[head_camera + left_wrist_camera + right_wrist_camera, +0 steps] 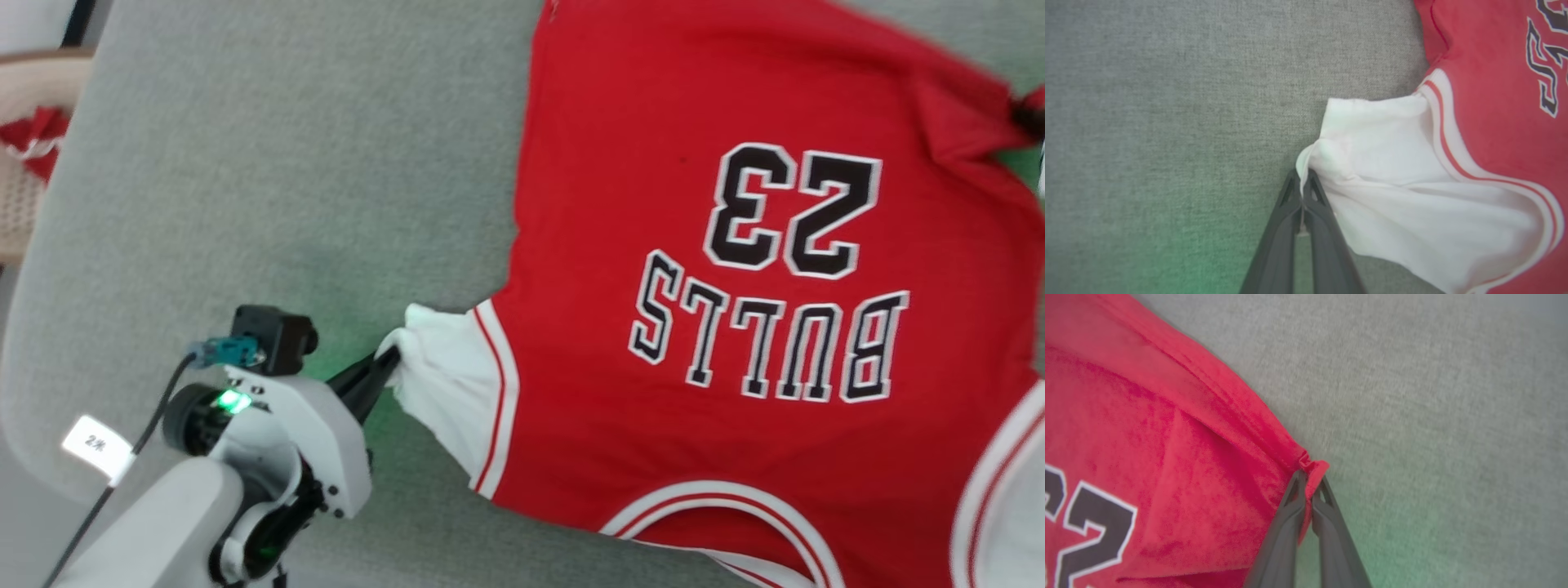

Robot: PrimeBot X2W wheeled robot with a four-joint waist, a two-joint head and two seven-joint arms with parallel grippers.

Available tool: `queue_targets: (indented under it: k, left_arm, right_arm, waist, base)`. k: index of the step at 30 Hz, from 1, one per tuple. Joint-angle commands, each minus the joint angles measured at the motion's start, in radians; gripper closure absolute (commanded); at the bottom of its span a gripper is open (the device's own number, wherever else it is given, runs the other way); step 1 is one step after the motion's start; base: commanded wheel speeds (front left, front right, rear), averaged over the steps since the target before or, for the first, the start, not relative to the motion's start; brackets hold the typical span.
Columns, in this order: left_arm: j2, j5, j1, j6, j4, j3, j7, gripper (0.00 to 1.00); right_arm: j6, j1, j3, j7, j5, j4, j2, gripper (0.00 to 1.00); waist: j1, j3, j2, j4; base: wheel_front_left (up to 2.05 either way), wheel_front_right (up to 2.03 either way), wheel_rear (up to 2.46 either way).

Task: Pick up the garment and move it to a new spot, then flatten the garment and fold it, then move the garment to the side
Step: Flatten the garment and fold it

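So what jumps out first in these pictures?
A big red jersey, its black BULLS 23 upside down, lies spread over the right of a grey surface. The left pincer is shut on its white sleeve at lower left; the right pincer nips its red hem corner far right.

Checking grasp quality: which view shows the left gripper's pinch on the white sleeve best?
Left wrist view: left gripper shut on the white sleeve of the garment, close and unblocked. Head view shows it smaller, side-on. Right wrist view has the right gripper shut on the red hem.
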Motion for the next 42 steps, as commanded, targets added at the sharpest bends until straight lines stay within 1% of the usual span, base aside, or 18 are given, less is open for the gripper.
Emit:
queue_targets:
  k: [1, 5, 9, 12, 16, 19, 24, 27, 30, 31, 32, 33, 35, 37, 42]
  left_arm:
    - [0.015, -0.002, 0.027, 0.016, 0.017, -0.002, 0.01, 1.0]
    - [0.038, -0.002, 0.043, 0.032, -0.007, 0.009, 0.01, 1.0]
    - [0.053, -0.008, 0.06, 0.042, -0.028, 0.017, 0.01, 1.0]
    - [0.064, -0.011, 0.074, 0.049, -0.04, 0.019, 0.011, 1.0]
    - [0.076, -0.016, 0.094, 0.058, -0.055, 0.024, 0.005, 1.0]
    - [0.083, -0.016, 0.106, 0.061, -0.065, 0.025, 0.005, 1.0]
    - [0.088, -0.019, 0.116, 0.064, -0.075, 0.024, 0.001, 1.0]
    - [0.089, -0.021, 0.118, 0.06, -0.076, 0.023, -0.002, 1.0]
    - [0.088, -0.022, 0.117, 0.056, -0.074, 0.022, -0.003, 1.0]
    - [0.088, -0.023, 0.116, 0.053, -0.073, 0.022, -0.004, 1.0]
    - [0.086, -0.022, 0.113, 0.053, -0.071, 0.021, -0.006, 1.0]
    - [0.086, -0.022, 0.111, 0.051, -0.068, 0.02, -0.004, 1.0]
    - [0.083, -0.022, 0.108, 0.047, -0.065, 0.018, -0.006, 1.0]
    - [0.081, -0.023, 0.105, 0.043, -0.062, 0.016, -0.008, 1.0]
    - [0.074, -0.017, 0.103, 0.041, -0.058, 0.008, -0.011, 1.0]
  right_arm:
    - [-0.001, 0.036, 0.008, 0.01, 0.016, -0.019, -0.006, 1.0]
    - [-0.001, 0.17, -0.006, 0.041, 0.096, -0.187, -0.039, 1.0]
    - [-0.001, 0.324, -0.043, 0.08, 0.144, -0.335, -0.049, 1.0]
    - [-0.001, 0.443, -0.081, 0.112, 0.159, -0.438, -0.042, 1.0]
    - [-0.001, 0.607, -0.147, 0.148, 0.17, -0.552, -0.015, 1.0]
    - [-0.001, 0.726, -0.208, 0.166, 0.155, -0.615, 0.005, 1.0]
    - [-0.001, 0.907, -0.288, 0.197, 0.139, -0.685, 0.075, 1.0]
    - [-0.001, 0.981, -0.316, 0.188, 0.11, -0.695, 0.119, 1.0]
    - [-0.002, 1.013, -0.326, 0.141, 0.082, -0.671, 0.15, 1.0]
    - [-0.002, 1.011, -0.325, 0.11, 0.064, -0.661, 0.152, 0.85]
    - [-0.002, 1.007, -0.32, 0.084, 0.046, -0.649, 0.147, 0.55]
    - [-0.003, 1.002, -0.313, 0.065, 0.038, -0.636, 0.143, 0.01]
    - [-0.003, 0.981, -0.304, 0.04, 0.043, -0.622, 0.14, 0.0]
    - [-0.003, 0.966, -0.296, 0.03, 0.045, -0.631, 0.123, 0.0]
    - [-0.001, 0.91, -0.307, 0.013, 0.08, -0.729, 0.098, 0.0]
  waist:
    - [0.0, -0.056, 0.0, -0.058]
    - [0.0, -0.093, 0.0, -0.096]
    - [0.0, -0.126, 0.0, -0.129]
    - [0.0, -0.147, 0.0, -0.149]
    - [0.0, -0.167, 0.0, -0.17]
    - [0.0, -0.176, 0.0, -0.179]
    - [0.0, -0.18, 0.0, -0.185]
    - [0.0, -0.177, 0.0, -0.186]
    - [0.0, -0.172, 0.0, -0.188]
    - [0.0, -0.17, 0.0, -0.188]
    - [0.0, -0.169, 0.0, -0.188]
    - [0.0, -0.168, 0.0, -0.188]
    - [0.0, -0.168, 0.0, -0.187]
    - [0.0, -0.17, 0.0, -0.185]
    - [0.0, -0.173, 0.0, -0.172]
  base:
    - [0.0, 0.0, 0.0]
    - [0.0, 0.0, 0.0]
    - [0.0, 0.0, 0.0]
    - [0.0, 0.0, 0.0]
    - [0.0, 0.0, 0.0]
    - [0.0, 0.0, 0.0]
    - [0.0, 0.0, 0.0]
    - [0.0, 0.0, 0.0]
    - [0.0, 0.0, 0.0]
    - [0.0, 0.0, 0.0]
    - [0.0, 0.0, 0.0]
    - [0.0, 0.0, 0.0]
    - [0.0, 0.0, 0.0]
    - [0.0, 0.0, 0.0]
    - [0.0, 0.0, 0.0]
